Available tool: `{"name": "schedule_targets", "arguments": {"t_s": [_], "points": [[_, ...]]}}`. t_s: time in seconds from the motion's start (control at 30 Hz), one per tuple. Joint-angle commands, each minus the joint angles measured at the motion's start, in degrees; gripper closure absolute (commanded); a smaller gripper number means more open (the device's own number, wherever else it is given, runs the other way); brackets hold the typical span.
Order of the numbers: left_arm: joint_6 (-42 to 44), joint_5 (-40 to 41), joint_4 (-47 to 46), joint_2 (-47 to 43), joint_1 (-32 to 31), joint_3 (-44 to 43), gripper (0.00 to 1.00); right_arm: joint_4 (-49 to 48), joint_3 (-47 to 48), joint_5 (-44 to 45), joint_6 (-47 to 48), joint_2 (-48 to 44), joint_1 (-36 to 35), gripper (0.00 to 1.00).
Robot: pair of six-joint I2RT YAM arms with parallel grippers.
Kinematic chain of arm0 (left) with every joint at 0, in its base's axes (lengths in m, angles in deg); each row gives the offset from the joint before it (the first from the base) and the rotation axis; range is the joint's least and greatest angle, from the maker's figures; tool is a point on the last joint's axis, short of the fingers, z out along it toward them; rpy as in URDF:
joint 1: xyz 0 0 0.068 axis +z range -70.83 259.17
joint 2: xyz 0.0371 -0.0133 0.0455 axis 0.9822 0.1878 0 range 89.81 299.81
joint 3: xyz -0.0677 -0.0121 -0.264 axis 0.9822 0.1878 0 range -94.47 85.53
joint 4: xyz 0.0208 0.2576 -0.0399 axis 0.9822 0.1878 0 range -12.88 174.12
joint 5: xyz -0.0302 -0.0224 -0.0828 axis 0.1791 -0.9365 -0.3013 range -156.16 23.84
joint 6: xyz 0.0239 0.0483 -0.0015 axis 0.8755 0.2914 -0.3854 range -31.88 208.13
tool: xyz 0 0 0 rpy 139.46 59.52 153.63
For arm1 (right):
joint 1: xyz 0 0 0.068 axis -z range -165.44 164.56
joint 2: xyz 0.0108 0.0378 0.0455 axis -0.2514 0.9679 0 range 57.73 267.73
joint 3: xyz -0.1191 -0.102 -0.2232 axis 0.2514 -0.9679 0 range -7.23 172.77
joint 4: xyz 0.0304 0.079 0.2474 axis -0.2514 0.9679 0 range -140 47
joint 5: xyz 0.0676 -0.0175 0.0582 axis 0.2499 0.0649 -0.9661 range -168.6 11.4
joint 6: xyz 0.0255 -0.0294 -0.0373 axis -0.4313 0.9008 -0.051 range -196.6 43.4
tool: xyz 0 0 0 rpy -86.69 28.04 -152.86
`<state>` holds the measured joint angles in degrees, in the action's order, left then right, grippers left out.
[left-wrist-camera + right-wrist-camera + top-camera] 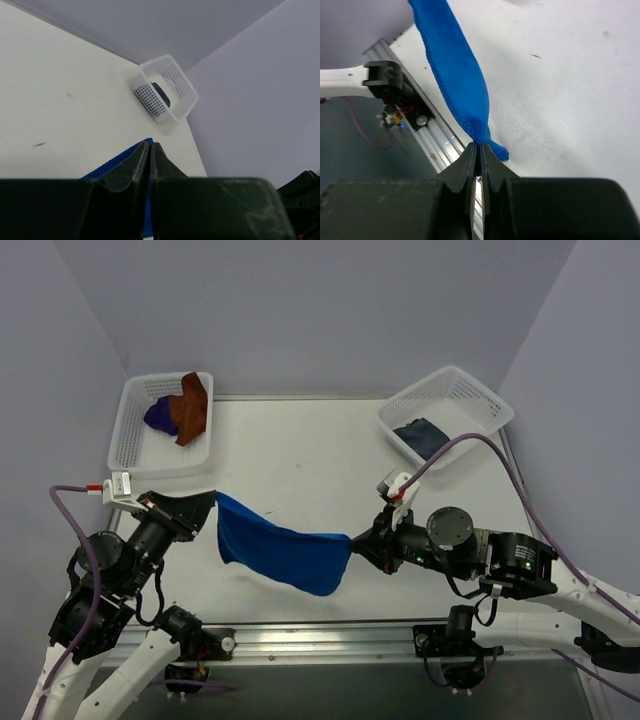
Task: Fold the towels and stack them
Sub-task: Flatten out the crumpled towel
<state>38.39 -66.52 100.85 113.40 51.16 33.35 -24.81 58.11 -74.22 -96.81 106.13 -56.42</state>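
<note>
top external, ana asks: why does the blue towel (285, 552) hang near the middle of the table (300, 450)?
ben: each claw is closed on one corner, the left gripper (212, 500) at its 9 o'clock end, the right gripper (353, 538) at 3 o'clock. i think they stretch it for laying flat.
ana: and the others?
ben: rust-brown towel (191, 405) and purple towel (159, 417) wait in the left basket (122, 440) at 10 o'clock; a dark towel (424, 436) lies in the right basket (480, 395) at 2 o'clock.
</note>
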Motion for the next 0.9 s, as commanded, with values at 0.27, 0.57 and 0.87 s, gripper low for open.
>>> {"name": "schedule_targets", "arguments": {"t_s": [0.27,0.57,0.87], "points": [[-0.5,5.7,-2.3,7.3,-0.1,-0.6,0.98,4.2,3.9,4.3,2.8,5.3,8.2,1.00],[-1.1,-1.4,-2.6,0.9,-0.1,0.5,0.98,4.7,6.5,-9.3,4.5,2.1,10.2,1.00],[-6.0,-6.0,-1.7,-6.5,0.0,4.5,0.98,6.5,5.9,-13.6,3.9,0.6,10.0,1.00]]}}
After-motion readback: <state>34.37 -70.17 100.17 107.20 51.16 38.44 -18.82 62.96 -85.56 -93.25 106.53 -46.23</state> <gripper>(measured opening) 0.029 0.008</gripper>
